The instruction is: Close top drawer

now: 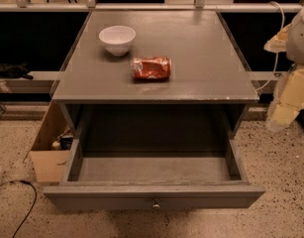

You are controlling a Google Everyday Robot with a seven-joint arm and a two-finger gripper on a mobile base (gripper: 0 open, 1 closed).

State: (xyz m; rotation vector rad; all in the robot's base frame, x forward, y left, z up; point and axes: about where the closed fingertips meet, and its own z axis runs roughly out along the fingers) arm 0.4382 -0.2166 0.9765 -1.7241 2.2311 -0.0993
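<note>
The top drawer [201, 195] of a grey wooden cabinet is pulled far out toward me. Its flat front is at the bottom of the view, with a small round metal knob [155, 205] at centre. The inside of the drawer [156, 168] holds nothing that I can see. The lower drawers are hidden under it. My gripper [286, 105], pale yellow, hangs at the right edge of the view. It is to the right of the cabinet, level with the cabinet top's front edge, and apart from the drawer.
A white bowl [117, 38] and a red drink can lie on the cabinet top [211, 48]. An open cardboard box [46, 155] stands on the floor to the left of the cabinet. A black cable [24, 202] runs over the speckled floor at lower left. A rail [151, 7] runs behind.
</note>
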